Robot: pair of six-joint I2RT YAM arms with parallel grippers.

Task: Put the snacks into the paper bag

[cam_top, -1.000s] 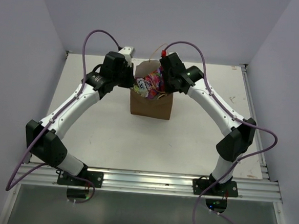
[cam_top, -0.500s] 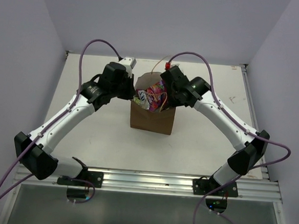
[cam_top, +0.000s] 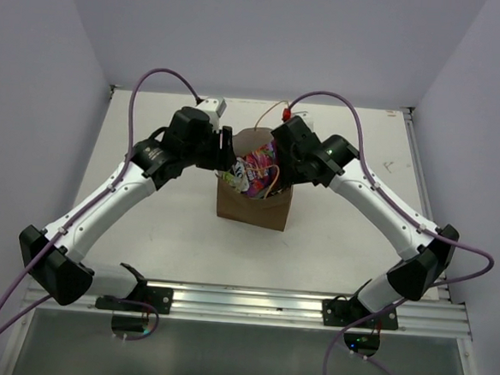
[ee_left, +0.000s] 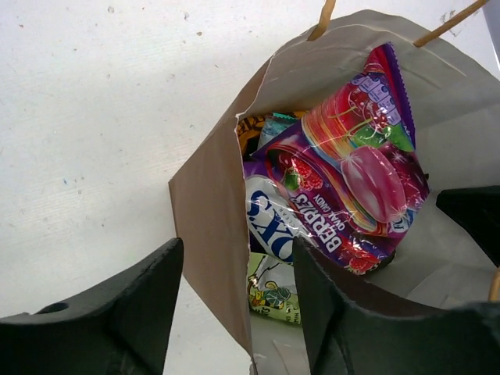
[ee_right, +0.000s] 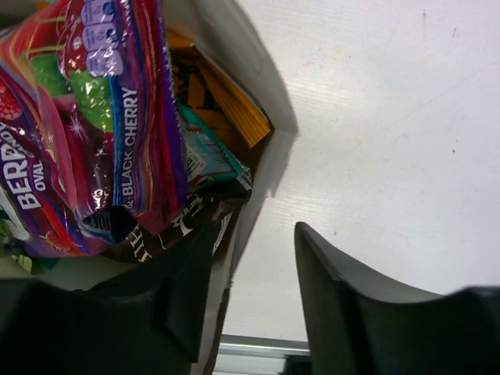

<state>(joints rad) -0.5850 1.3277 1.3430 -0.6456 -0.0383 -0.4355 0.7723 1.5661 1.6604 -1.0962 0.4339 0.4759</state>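
The brown paper bag [cam_top: 253,207] stands upright mid-table with the snacks [cam_top: 255,169] sticking out of its mouth. In the left wrist view a purple candy packet [ee_left: 351,180] lies on top, with a small green packet [ee_left: 275,295] below it. The right wrist view shows the orange chip bag [ee_right: 228,105], the teal packet [ee_right: 209,160] and the dark brown chip bag [ee_right: 168,234] inside. My left gripper [ee_left: 238,248] is open and straddles the bag's left wall [ee_left: 211,226]. My right gripper [ee_right: 256,228] is open astride the right wall [ee_right: 248,211]. Neither holds a packet.
One thin looped handle rises behind the bag's mouth; the other hangs over the mouth at the front. White walls close the table on three sides, and an aluminium rail [cam_top: 251,301] with both arm bases runs along the near edge.
Both grippers, shut on the bag's rim before, now stand open. The bag and both wrists have shifted a little toward the near edge.
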